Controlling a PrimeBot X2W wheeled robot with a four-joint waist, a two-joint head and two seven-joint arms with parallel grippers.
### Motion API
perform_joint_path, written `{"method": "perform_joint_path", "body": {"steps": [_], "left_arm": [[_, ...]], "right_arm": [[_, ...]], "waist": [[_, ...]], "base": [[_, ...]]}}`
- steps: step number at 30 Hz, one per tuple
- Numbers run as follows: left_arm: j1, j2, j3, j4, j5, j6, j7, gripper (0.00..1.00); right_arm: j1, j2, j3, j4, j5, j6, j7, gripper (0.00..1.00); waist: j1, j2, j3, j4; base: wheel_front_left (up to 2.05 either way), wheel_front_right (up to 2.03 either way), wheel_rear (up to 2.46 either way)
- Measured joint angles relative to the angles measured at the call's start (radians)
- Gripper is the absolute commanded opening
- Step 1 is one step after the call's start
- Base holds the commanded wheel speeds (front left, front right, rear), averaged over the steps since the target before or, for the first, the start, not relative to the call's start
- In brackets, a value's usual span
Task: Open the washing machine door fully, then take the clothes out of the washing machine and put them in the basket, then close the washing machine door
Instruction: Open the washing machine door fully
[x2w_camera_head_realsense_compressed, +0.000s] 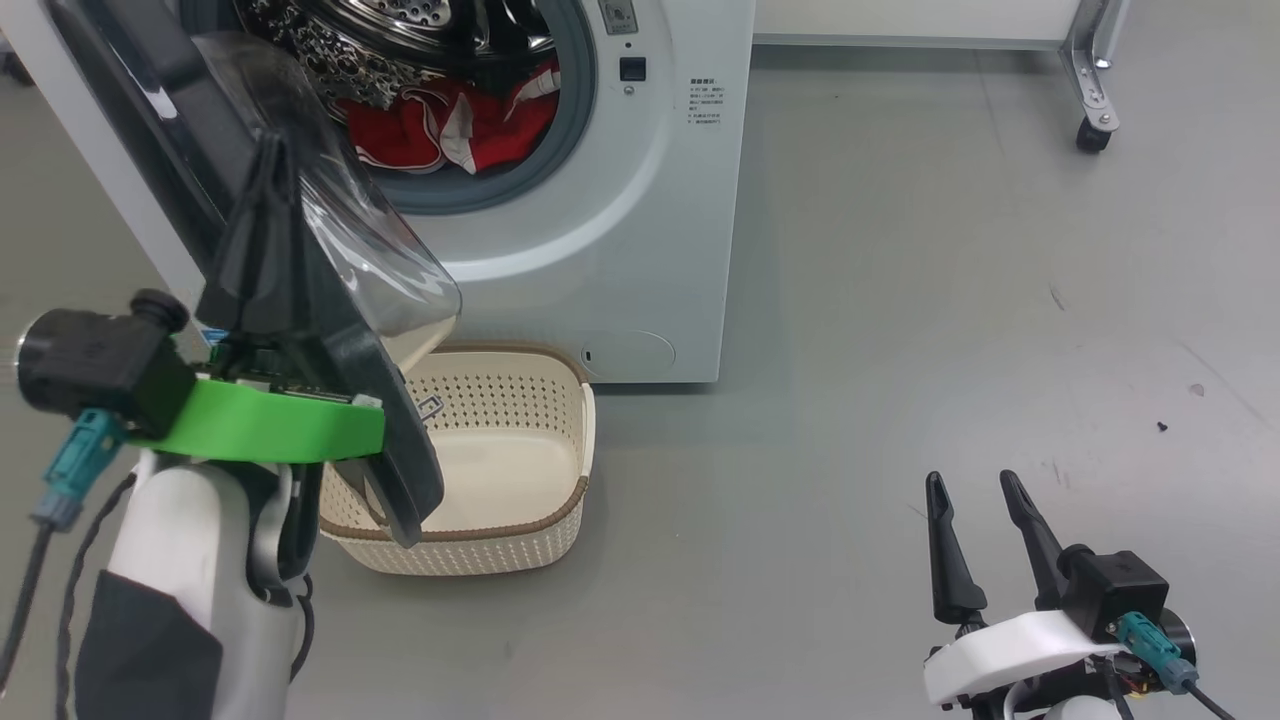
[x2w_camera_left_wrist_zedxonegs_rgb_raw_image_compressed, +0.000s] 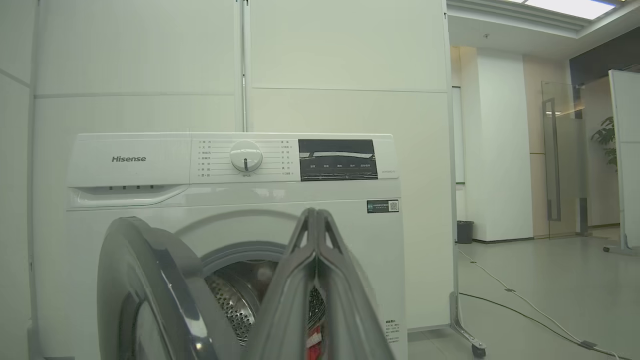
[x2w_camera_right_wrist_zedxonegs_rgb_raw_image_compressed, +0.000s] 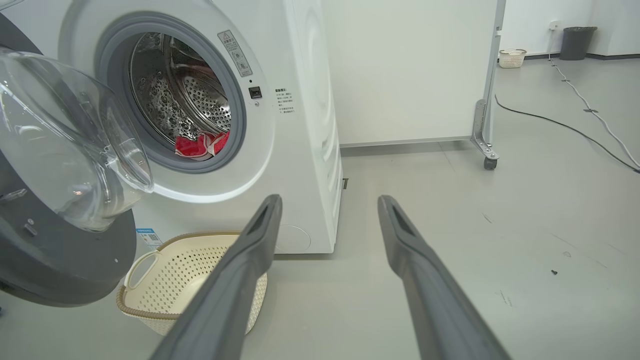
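On the left, the left pincer (x2w_camera_head_realsense_compressed: 272, 150) is shut tight with nothing in it. Its two fingers are pressed together and point up and away, right in front of the washing machine door (x2w_camera_head_realsense_compressed: 385, 255). I cannot tell if it touches the door. The door hangs out to the left of the washing machine (x2w_camera_head_realsense_compressed: 620, 220), open part way, and I think it needs one more push to the left to be fully open. The left pincer is the nearer one for that job. Just right of the door and farther back, the red clothes (x2w_camera_head_realsense_compressed: 420, 135) lie low in the drum (x2w_camera_head_realsense_compressed: 450, 20), spread from left to right. The basket (x2w_camera_head_realsense_compressed: 585, 400) sits empty on the floor (x2w_camera_head_realsense_compressed: 900, 300), just in front of the machine and under the door's low edge. Far to the right, the right pincer (x2w_camera_head_realsense_compressed: 972, 482) is wide open, holds nothing, and is well apart from it all. The right wrist view shows the side of the door's glass bowl and a clear way into the drum. The left wrist view shows the dial (x2w_camera_left_wrist_zedxonegs_rgb_raw_image_compressed: 245, 156) up on top instead.
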Motion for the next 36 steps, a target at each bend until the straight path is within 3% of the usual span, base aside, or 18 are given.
{"method": "perform_joint_path", "body": {"steps": [14,23,36], "left_arm": [[0.05,-0.006,-0.168,0.073,-0.038,0.0,0.118,0.0],[0.121,0.003,-0.198,0.195,-0.054,0.0,0.19,0.0],[0.139,-0.001,-0.155,0.273,-0.092,0.0,0.191,0.0]], "right_arm": [[0.0,0.009,-0.015,0.009,-0.01,0.012,0.0,1.0],[0.0,0.019,-0.024,0.015,-0.017,0.017,0.0,1.0],[0.0,0.026,-0.026,0.02,-0.03,0.028,0.0,1.0]], "waist": [[0.0,0.0,-0.001,-0.031],[0.0,0.0,0.001,-0.049],[0.0,0.0,0.02,-0.066]], "base": [[0.0,0.0,0.0],[0.0,0.0,0.0],[0.0,0.0,0.0]]}}
